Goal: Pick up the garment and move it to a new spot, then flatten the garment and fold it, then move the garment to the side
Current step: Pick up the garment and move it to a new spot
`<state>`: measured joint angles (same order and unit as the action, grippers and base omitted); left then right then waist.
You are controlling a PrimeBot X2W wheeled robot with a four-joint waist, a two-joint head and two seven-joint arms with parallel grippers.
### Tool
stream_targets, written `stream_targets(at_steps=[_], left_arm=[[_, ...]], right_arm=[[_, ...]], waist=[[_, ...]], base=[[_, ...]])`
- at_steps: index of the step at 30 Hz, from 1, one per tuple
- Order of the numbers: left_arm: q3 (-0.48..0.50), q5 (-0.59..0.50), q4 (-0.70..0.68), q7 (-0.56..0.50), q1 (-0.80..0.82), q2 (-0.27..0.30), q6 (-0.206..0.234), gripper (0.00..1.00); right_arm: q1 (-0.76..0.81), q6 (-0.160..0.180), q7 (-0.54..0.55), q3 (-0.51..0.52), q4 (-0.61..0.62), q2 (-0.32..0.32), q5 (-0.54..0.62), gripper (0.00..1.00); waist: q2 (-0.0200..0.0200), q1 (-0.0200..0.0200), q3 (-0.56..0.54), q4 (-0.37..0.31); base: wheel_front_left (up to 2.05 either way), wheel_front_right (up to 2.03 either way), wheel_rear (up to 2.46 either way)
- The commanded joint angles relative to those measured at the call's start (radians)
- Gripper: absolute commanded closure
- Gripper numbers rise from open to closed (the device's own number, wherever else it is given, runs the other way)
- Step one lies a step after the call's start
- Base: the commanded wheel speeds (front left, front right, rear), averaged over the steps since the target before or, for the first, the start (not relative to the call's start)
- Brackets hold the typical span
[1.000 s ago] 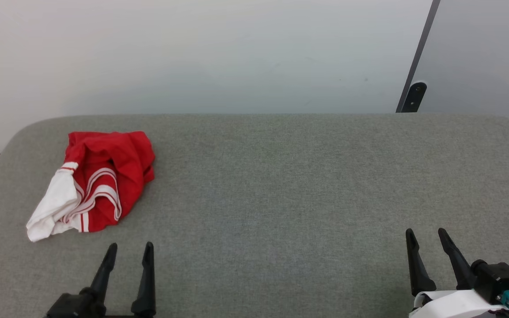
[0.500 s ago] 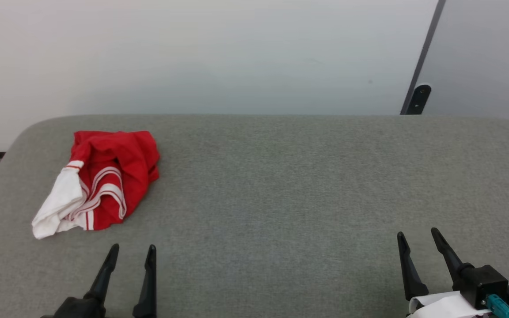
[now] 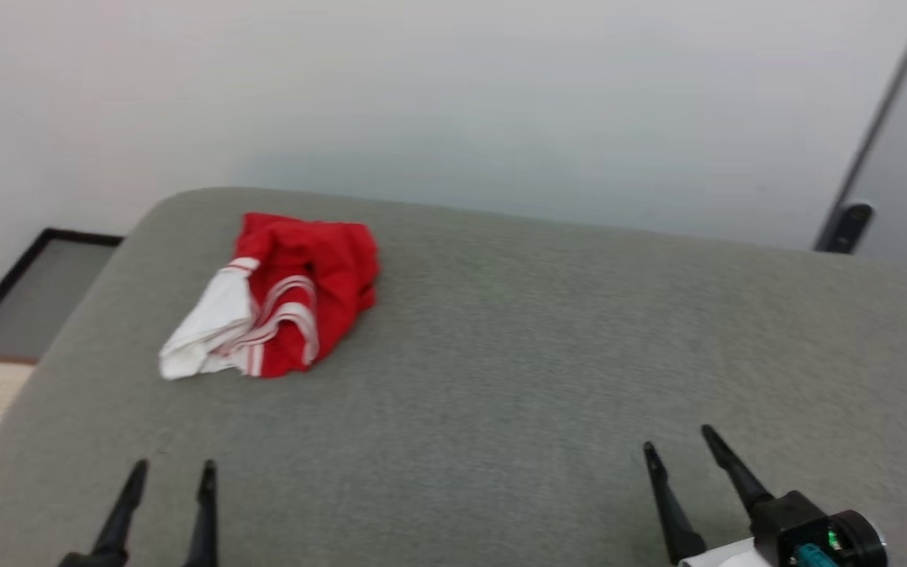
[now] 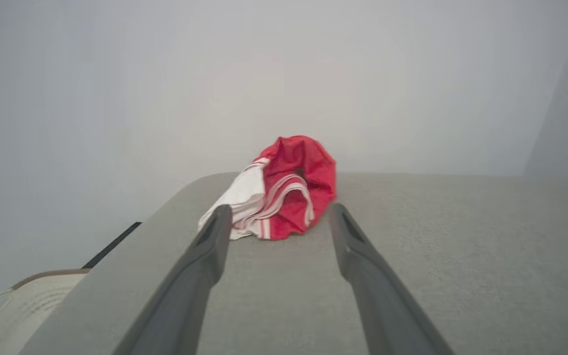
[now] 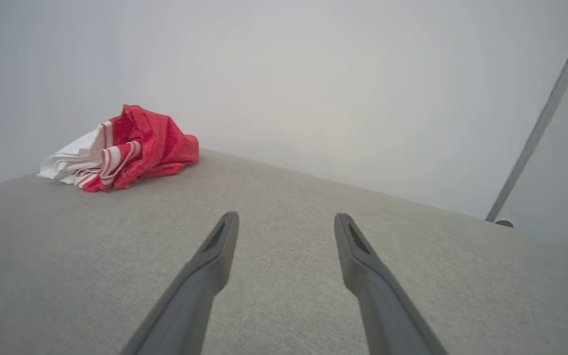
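Head view: one crumpled red-and-white garment (image 3: 288, 295) lying at far left of grey padded surface (image 3: 540, 331). Two grippers hovering at near edge, well apart from it: left gripper (image 3: 174, 466) and right gripper (image 3: 676, 438), jaws of both standing spread.
Left wrist view: two dark fingers (image 4: 207, 251) standing apart, garment lying just beyond tips.
Right wrist view: two fingers spreading over surface, garment lying far off at upper left.

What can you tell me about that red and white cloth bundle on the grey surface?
The crumpled red-and-white fabric garment lies in a loose heap, not spread flat. Most of it is red cloth in soft folds. A white part, perhaps a sleeve, sticks out at its near-left end, beside white-and-red stripe trim. It rests near the far left corner of the grey padded fabric surface, which alone touches it.
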<state>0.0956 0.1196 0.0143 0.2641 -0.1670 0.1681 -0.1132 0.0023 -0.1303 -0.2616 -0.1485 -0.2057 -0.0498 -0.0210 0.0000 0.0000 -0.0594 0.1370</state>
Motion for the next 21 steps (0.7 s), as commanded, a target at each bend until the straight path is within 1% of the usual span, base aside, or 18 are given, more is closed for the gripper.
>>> stream_targets(at_steps=[1,6,8,9,10,16,18,21], left_arm=[[0.014,-0.005,0.0,0.001,-0.009,0.011,0.006,0.0],[0.054,0.005,0.006,0.001,-0.027,0.025,0.014,0.0],[0.065,0.009,0.006,0.001,-0.032,0.027,0.018,0.0],[0.065,0.009,0.006,0.001,-0.032,0.027,0.018,0.0],[0.073,0.013,0.006,0.001,-0.041,0.025,0.022,0.0],[0.092,0.034,-0.014,0.001,-0.05,0.001,0.042,0.0],[0.088,0.047,-0.008,-0.01,-0.037,-0.004,0.037,0.0],[0.08,0.092,-0.008,-0.074,0.014,0.01,0.02,0.0]], right_arm=[[-0.009,-0.001,-0.005,-0.018,-0.006,-0.001,-0.011,0.0],[-0.019,-0.001,-0.003,-0.067,-0.02,-0.001,-0.038,0.0],[-0.024,-0.001,-0.003,-0.086,-0.024,-0.001,-0.053,0.0],[-0.024,-0.001,-0.003,-0.086,-0.024,-0.001,-0.053,0.0],[-0.028,-0.001,-0.003,-0.099,-0.027,-0.001,-0.059,0.0],[-0.047,-0.001,-0.003,-0.114,-0.04,-0.001,-0.058,0.0],[-0.049,-0.001,-0.003,-0.111,-0.042,-0.001,-0.052,0.0],[-0.044,-0.001,-0.003,-0.094,-0.043,-0.001,-0.039,0.0]], waist=[[0.0,0.0,-0.032,0.108],[0.0,0.0,-0.054,0.206],[0.0,0.0,-0.061,0.235],[0.0,0.0,-0.061,0.235],[0.0,0.0,-0.067,0.262],[0.0,0.0,-0.055,0.279],[0.0,0.0,-0.052,0.28],[0.0,0.0,-0.042,0.268]], base=[[0.0,0.0,0.0],[0.0,0.0,0.0],[0.0,0.0,0.0],[0.0,0.0,0.0],[0.0,0.0,0.0],[0.0,0.0,0.0],[0.0,0.0,0.0],[0.0,0.0,0.0]])
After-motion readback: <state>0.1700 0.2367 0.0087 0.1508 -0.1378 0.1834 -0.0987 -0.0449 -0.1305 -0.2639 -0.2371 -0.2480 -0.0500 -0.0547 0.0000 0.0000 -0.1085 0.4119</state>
